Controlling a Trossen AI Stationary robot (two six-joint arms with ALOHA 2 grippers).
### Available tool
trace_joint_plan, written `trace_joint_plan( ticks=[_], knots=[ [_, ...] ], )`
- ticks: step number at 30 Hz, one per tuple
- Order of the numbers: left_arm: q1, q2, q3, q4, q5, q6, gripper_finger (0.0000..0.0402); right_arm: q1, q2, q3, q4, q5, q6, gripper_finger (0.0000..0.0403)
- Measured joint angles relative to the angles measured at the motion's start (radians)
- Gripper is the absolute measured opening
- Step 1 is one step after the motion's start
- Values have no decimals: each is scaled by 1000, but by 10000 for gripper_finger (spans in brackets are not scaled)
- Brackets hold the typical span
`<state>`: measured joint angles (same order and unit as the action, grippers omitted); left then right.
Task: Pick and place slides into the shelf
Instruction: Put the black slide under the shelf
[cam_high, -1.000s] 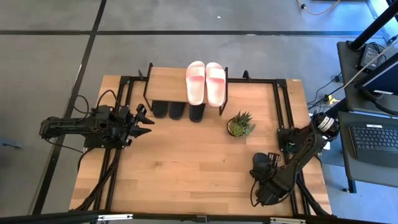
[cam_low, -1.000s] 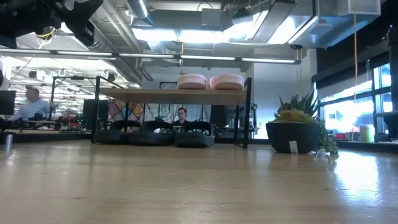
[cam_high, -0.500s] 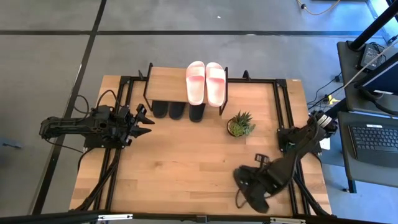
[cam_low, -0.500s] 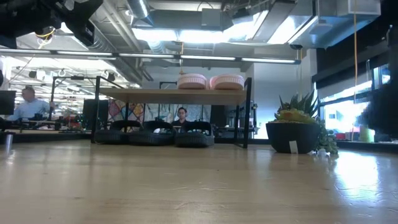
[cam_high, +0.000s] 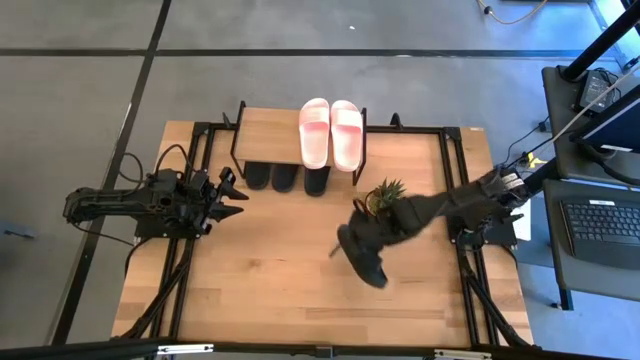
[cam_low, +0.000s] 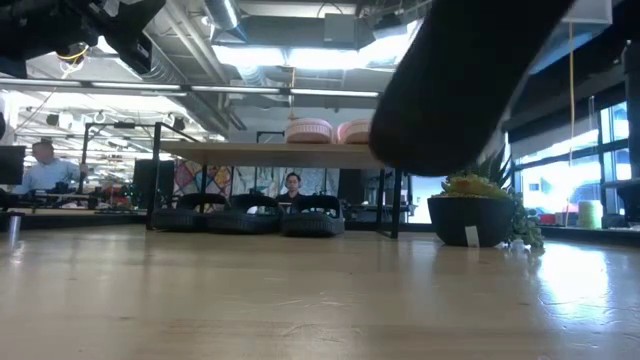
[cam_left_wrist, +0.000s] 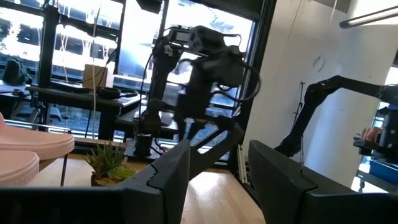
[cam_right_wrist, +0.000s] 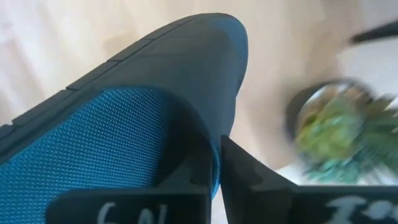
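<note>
Over the middle of the tabletop (cam_high: 280, 280), clear of its edges: right gripper (cam_high: 362, 238), fingers pinched on a black slide (cam_high: 362, 258), carried in the air just beside the potted plant (cam_high: 385, 200). Seen from the right wrist, fingers (cam_right_wrist: 205, 168) clamped on the slide's edge, blue textured lining beside them, black toe end reaching out ahead over pale wood, the plant blurred off to one side. From table height, only a big dark shape (cam_low: 455, 85) hanging above the boards, well off the surface, partly covering the shelf's right end.

At the far edge: shelf (cam_high: 270, 135), plank top half bare on its left, pink pair (cam_high: 331, 133) side by side on its right half. Under the plank, three black slides (cam_high: 285, 178) in a row on the table; to their right, under the pink pair, a free stretch next to the frame's right posts. A short stretch of bare wood between carried slide and shelf; plant close to the shelf's right front corner.

By the table's left edge: left gripper (cam_high: 232, 196), fingers spread apart, holding nothing, close to the shelf's left post.
</note>
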<state>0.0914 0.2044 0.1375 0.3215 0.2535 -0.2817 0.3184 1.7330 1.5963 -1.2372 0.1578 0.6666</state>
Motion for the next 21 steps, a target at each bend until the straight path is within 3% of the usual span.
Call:
trace_joint_plan(
  ticks=[9,21],
  knots=[
    [0,0,0,-65,2,3,156,-174,87,0,64,10,-169,13],
    [0,0,0,-104,-1,4,156,-286,213,0,139,9,-311,13]
  ],
)
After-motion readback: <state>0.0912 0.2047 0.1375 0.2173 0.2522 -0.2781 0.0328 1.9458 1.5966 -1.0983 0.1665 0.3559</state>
